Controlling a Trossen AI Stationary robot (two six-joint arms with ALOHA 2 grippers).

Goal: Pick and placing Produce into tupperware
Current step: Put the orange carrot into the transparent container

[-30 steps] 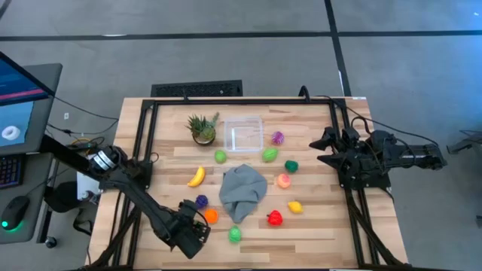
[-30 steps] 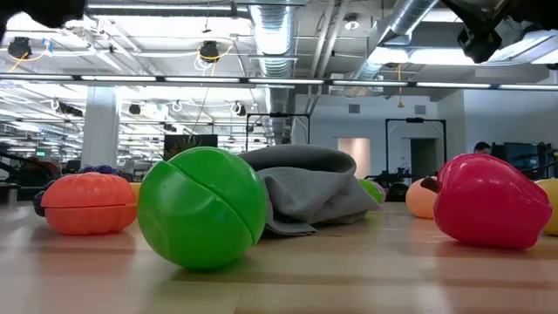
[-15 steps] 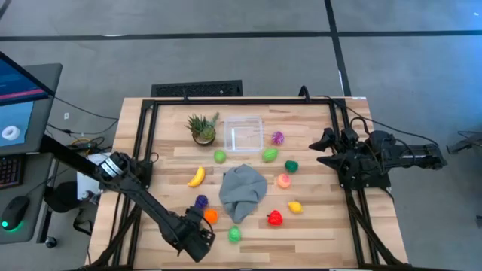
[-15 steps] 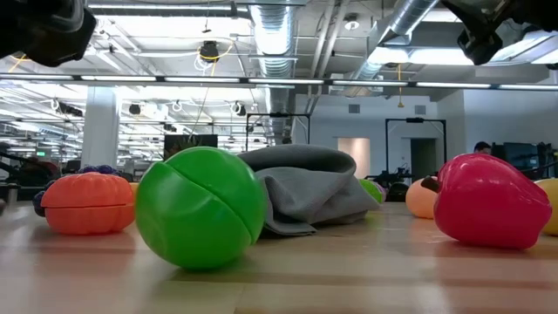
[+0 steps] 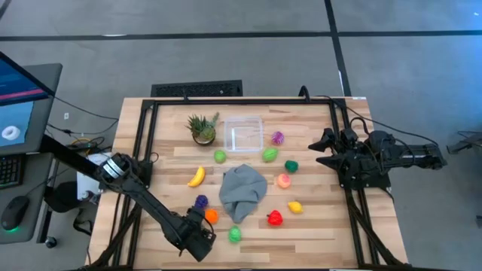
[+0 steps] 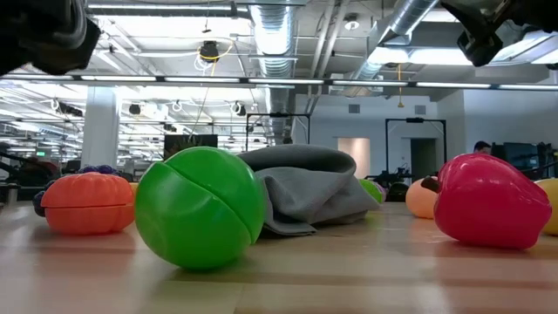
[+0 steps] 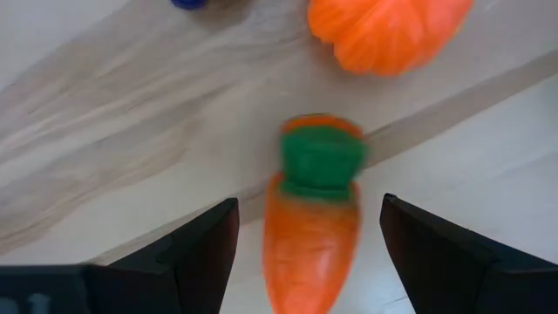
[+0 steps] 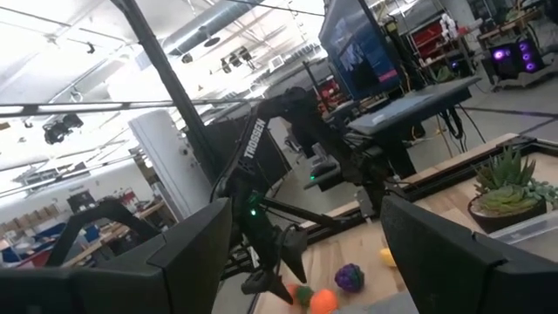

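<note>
My left gripper [image 5: 197,241] hangs open over the table's near-left part, pointing down. In the left wrist view an orange carrot with a green top [image 7: 314,218] lies on the wood between its fingers [image 7: 307,205], with a gap on either side. An orange piece [image 7: 388,30] lies just beyond it. The clear square tupperware [image 5: 245,134] stands near the far edge. Banana [image 5: 196,177], purple grapes [image 5: 201,202], red piece [image 5: 275,218] and green ball [image 6: 200,218] lie scattered on the table. My right gripper [image 5: 324,150] waits open, raised at the right edge.
A spiky potted plant [image 5: 202,129] stands left of the tupperware. A crumpled grey cloth [image 5: 242,190] lies mid-table among the produce. More pieces lie right of it: green [image 5: 269,155], dark green [image 5: 291,165], peach [image 5: 284,181], yellow [image 5: 294,206]. A dark frame [image 5: 143,150] borders the table.
My left gripper has moved a little toward the table's near edge and to the right, and its arm now shows at the low view's upper left corner. My right arm has kept still.
</note>
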